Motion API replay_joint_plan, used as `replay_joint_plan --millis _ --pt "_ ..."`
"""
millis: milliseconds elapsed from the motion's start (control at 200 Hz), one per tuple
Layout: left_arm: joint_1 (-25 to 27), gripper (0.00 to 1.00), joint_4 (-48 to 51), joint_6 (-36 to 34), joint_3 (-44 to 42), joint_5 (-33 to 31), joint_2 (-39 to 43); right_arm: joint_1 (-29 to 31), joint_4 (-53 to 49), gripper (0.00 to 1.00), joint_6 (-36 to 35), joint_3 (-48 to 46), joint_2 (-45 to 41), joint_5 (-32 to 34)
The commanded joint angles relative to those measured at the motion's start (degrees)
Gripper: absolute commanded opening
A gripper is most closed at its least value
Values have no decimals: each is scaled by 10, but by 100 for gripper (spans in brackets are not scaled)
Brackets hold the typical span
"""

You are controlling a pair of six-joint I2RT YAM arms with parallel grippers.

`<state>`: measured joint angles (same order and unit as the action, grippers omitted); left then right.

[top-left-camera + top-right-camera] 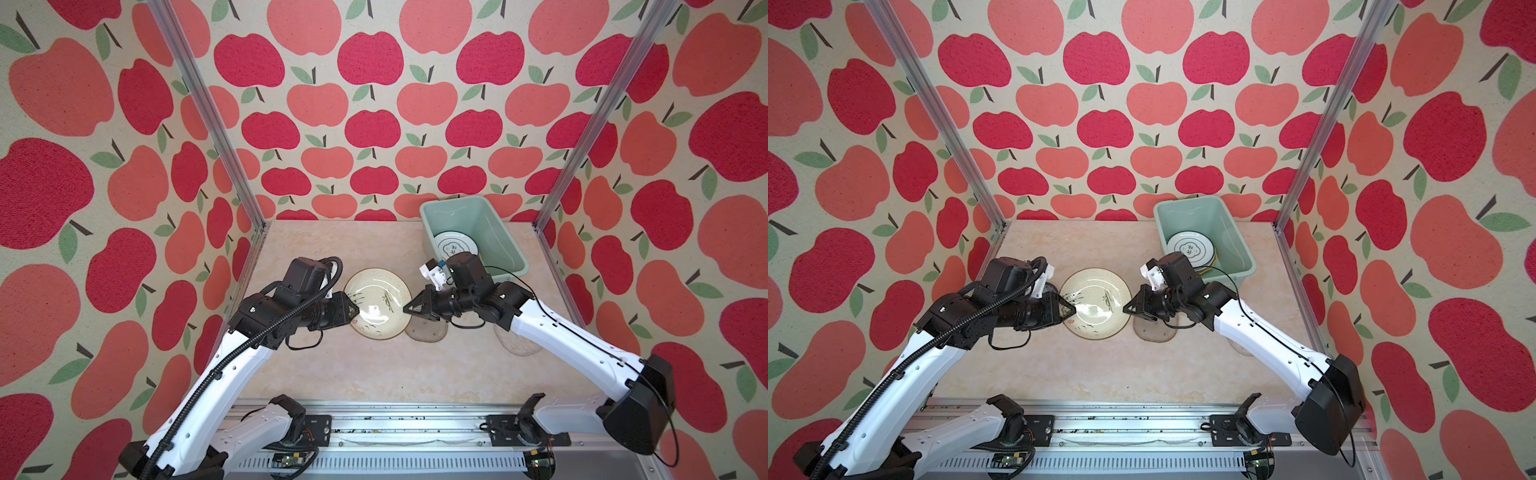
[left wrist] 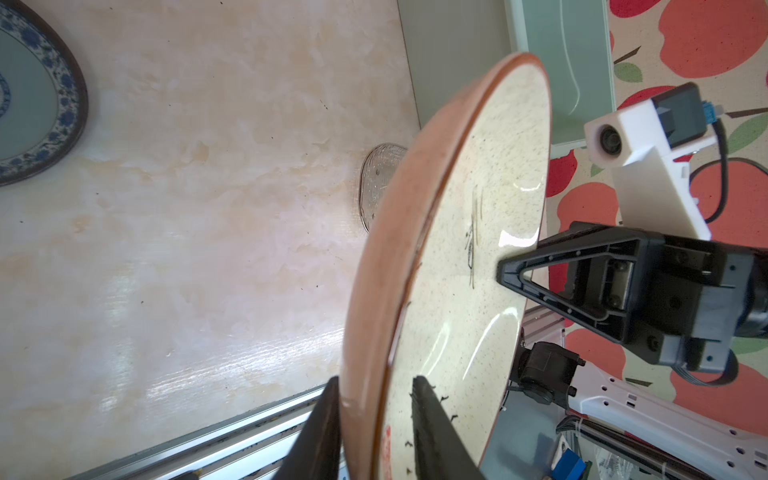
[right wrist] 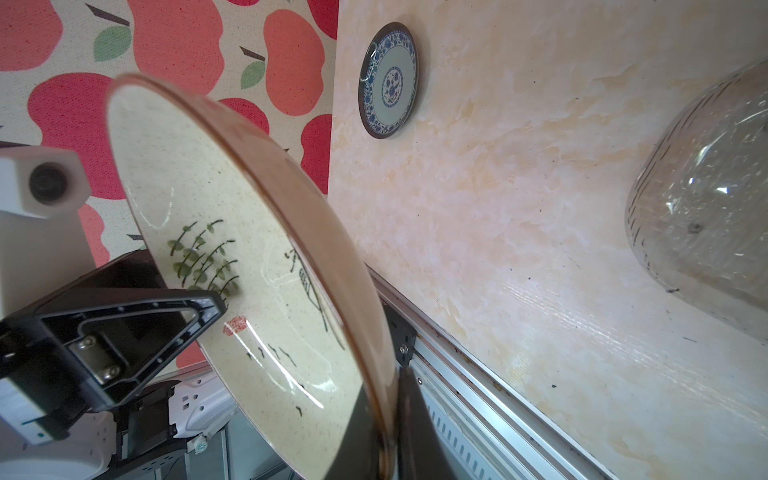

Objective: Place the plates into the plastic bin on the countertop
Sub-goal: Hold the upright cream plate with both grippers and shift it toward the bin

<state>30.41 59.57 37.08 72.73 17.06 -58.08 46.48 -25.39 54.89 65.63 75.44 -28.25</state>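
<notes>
Two grippers share one cream plate (image 1: 376, 303), held above the countertop (image 1: 332, 374) mid-scene: the left gripper (image 1: 353, 311) is just closing on its left rim and the right gripper (image 1: 407, 308) is clamped on its right rim. Plastic bin (image 1: 494, 237) lies far-right of the plate, nearer the right gripper, with a white plate (image 1: 455, 248) inside.

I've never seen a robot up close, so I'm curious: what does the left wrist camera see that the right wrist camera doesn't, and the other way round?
Only the left wrist view: the plastic bin and the right gripper pinching the rim of the cream plate. Only the right wrist view: the left gripper straddling the opposite rim, and the plate's painted green sprig. Both: the tilted cream plate, the countertop, and a blue-patterned plate and a clear glass plate lying on it.
</notes>
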Motion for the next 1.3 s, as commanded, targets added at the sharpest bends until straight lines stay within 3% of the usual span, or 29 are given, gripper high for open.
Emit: replay_joint_plan --millis 0,230,270,485,635,950,1296 --pt "4 24 -8 8 -3 -20 -3 0 54 0 5 2 -25 -35" --pt "6 4 -18 26 -10 -20 3 -7 66 0 6 -7 -30 -36" --pt "6 0 -20 34 -11 -16 4 -9 76 5 3 -10 -32 -39" --pt "6 0 -49 82 -10 34 7 -10 139 38 -29 -31 -49 -54" --pt "8 0 -68 111 -7 71 7 -10 217 45 -21 -64 -49 -69" --pt "21 0 -67 120 2 74 -1 -3 367 40 43 -93 -15 -100" --pt "27 0 -75 120 2 70 -12 5 371 6 50 -91 -11 -97"
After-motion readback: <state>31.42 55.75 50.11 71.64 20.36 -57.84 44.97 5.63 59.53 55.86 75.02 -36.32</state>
